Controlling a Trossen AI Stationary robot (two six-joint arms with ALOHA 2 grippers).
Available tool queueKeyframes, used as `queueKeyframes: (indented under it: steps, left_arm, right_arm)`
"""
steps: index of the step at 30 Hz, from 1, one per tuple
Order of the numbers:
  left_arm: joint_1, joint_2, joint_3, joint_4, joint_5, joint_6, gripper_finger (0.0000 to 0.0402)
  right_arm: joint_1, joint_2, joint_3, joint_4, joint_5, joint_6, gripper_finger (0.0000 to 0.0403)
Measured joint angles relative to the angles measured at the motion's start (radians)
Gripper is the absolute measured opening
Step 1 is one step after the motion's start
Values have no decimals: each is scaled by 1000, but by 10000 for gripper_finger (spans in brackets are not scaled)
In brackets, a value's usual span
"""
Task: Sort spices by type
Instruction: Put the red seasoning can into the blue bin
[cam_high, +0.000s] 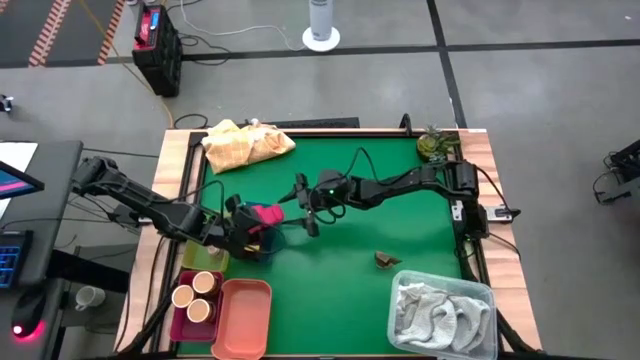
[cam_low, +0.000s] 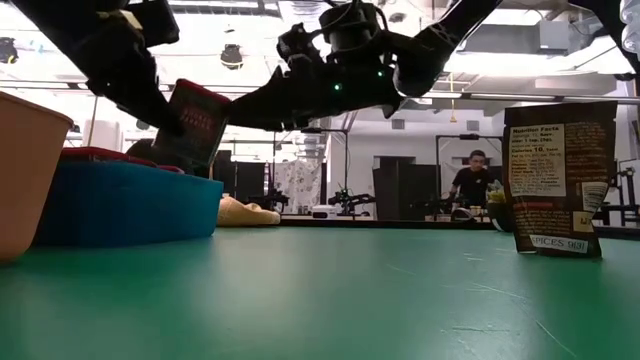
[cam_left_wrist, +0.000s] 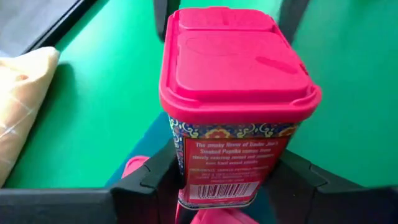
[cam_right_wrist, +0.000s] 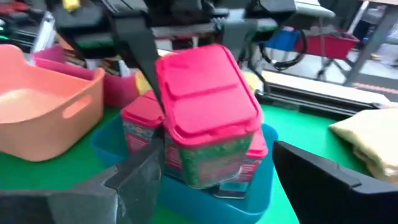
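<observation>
Left gripper (cam_left_wrist: 217, 186) jaws clenched on paprika tin (cam_left_wrist: 233, 112) over blue bin (cam_right_wrist: 261, 180). Rigid, light, smooth; grip flat sides. Right gripper (cam_high: 305, 215) beside bin, jaws released.

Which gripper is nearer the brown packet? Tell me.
Right. The right gripper hangs over mid-table, up-left of the brown packet; the left gripper sits farther left, holding a pink-lidded tin.

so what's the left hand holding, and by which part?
The left hand grips a paprika tin by its lower body, pink lid up, above the blue bin. The right hand holds nothing.
</observation>
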Motion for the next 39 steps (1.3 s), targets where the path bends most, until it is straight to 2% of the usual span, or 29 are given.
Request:
queueKeyframes:
  steps: [6,11,19,24,33,39]
  left_arm:
    - [0,0,-19,34,-22,-22,180]
    - [0,0,-19,35,-27,-72,197]
    - [-1,0,-19,34,-30,-121,194]
    - [-1,1,-19,32,14,-157,198]
    - [-1,5,-19,34,27,-209,200]
    - [-1,5,-21,16,34,-228,200]
  right_arm:
    - [2,0,0,13,-20,-5,309]
    - [0,0,0,14,-14,-16,274]
    - [-17,0,0,16,-12,-37,212]
    - [-14,0,0,-4,-12,-42,180]
    - [2,5,0,-36,-10,-53,178]
    - [5,88,76,-55,-10,-35,180]
